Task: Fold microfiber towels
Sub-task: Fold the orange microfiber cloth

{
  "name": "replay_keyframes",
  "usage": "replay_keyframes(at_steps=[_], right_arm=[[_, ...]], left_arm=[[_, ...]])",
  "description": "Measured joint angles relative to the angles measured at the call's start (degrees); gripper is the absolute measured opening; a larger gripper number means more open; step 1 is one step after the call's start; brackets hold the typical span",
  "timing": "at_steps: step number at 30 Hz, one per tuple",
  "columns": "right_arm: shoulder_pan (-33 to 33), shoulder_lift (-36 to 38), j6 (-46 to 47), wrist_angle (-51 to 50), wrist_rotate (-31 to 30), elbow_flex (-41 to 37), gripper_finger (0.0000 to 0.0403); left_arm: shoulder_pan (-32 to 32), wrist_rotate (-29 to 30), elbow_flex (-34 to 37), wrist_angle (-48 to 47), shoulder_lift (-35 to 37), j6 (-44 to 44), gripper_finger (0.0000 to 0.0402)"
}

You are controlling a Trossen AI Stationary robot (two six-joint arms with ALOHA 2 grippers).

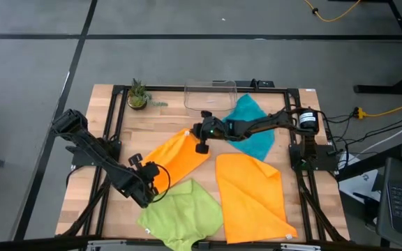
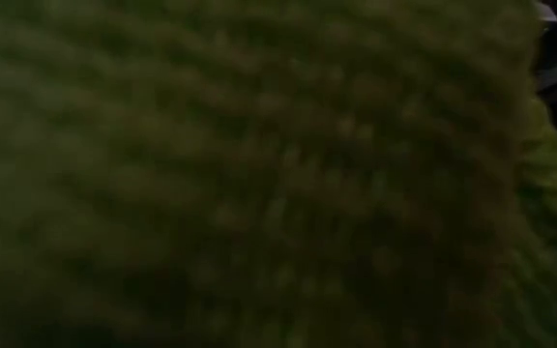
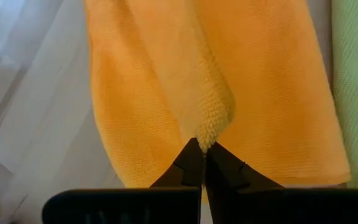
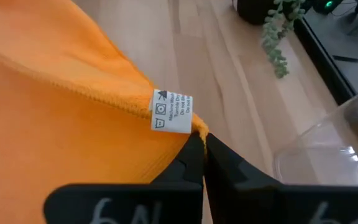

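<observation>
Orange towel [image 1: 176, 159] stretched between two grippers, just beside the clear bin [image 1: 210, 95]. Left gripper [image 3: 202, 151], fingers clamped on the towel's corner farthest from the bin; right gripper [image 4: 199, 144], fingers clamped on its labelled corner [image 4: 171, 112] nearest the bin. Teal towel [image 1: 253, 125] beside the bin; green towel [image 1: 181, 213] and second orange towel [image 1: 251, 195] close to the held one.
</observation>
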State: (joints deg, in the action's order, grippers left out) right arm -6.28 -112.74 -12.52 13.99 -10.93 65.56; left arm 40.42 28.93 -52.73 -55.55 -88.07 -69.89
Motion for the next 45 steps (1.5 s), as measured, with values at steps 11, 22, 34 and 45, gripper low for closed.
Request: replay_keyframes(at_steps=[11, 22, 34, 45], right_arm=[[-0.3, 0.0, 0.4, 0.0, 0.0, 0.0, 0.0103], [-0.3, 0.0, 1.6, -1.6, 0.4, 0.0, 0.0170], [-0.3, -0.1, 1.6, -12.6, 10.6, 0.0, 0.0173], [1.4, -0.1, 1.9, -14.9, 11.4, 0.0, 0.0173]], left_arm=[[-2.6, -2.5, 0.2, -2.8, 0.0, -0.2, 0.0055], [-3.0, -2.7, 0.2, -4.9, 0.0, -5.0, 0.0122], [-3.3, -5.9, 0.1, 11.2, -3.7, -0.2, 0.0123], [-6.2, -3.7, 0.2, 4.6, -9.4, -0.4, 0.0108]])
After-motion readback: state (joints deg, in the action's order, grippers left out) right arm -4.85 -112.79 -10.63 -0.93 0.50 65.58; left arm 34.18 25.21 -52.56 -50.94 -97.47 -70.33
